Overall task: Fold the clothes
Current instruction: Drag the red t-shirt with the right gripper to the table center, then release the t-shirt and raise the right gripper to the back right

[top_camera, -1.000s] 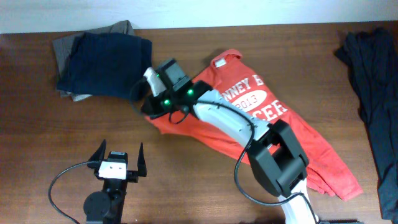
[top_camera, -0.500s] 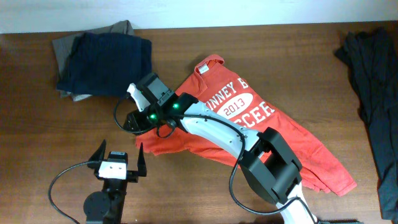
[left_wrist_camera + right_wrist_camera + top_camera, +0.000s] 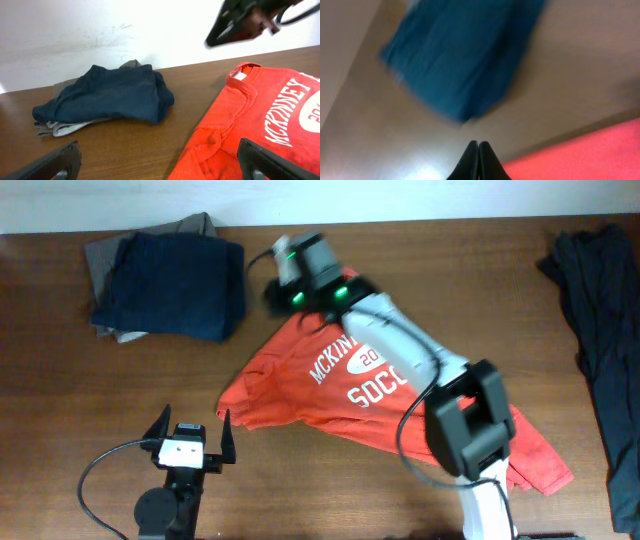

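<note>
The clothes at hand are a red-orange T-shirt [image 3: 280, 390] with white lettering, lying spread in the middle of the table with its collar toward the back. It also shows in the left wrist view [image 3: 250, 110]. My right gripper [image 3: 268, 288] hovers above the table just beyond the collar, between the shirt and the navy pile. Its fingers [image 3: 478, 145] are pressed together with nothing between them, and a corner of the red shirt [image 3: 590, 155] lies below them. My left gripper [image 3: 190, 430] rests near the front edge, left of the shirt's hem, open and empty [image 3: 160, 170].
A folded navy garment [image 3: 170, 285] lies on a grey one [image 3: 105, 255] at the back left. A dark crumpled garment [image 3: 600, 310] lies along the right edge. Bare wood runs between my left gripper and the navy pile.
My right gripper let go of the shirt's left side and swung up and back past the collar, shut again. The shirt now lies flatter, with more lettering showing. My left arm stayed still.
</note>
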Robot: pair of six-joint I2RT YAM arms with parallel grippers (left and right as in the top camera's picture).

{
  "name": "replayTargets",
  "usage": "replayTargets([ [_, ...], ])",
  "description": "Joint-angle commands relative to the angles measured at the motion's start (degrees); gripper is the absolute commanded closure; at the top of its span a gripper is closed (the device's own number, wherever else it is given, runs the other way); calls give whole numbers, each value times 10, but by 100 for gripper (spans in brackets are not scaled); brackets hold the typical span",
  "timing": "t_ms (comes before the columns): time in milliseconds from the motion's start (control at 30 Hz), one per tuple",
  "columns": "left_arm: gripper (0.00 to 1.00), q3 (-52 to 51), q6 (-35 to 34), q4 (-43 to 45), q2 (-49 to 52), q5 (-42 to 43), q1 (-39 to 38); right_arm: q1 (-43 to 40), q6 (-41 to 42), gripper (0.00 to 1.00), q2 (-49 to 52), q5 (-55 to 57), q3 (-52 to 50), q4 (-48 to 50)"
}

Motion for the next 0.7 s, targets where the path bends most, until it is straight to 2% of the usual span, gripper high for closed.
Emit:
replayTargets([
  [0, 1, -4, 9, 0, -5, -4, -3, -40, 24, 96, 2, 24, 12, 37],
  [133, 1, -4, 9, 0, -5, -4, -3, -57, 67, 96, 31, 2, 12, 109],
  [267, 1, -4, 9, 0, -5, -4, -3, -52, 70, 96, 59, 3, 12, 127],
  [467, 1, -4, 9, 0, -5, -4, -3, -58, 35, 96, 43, 28, 17, 74],
  [667, 1, -4, 9, 0, -5, -4, -3, -109, 23, 96, -39, 170, 42, -111],
])
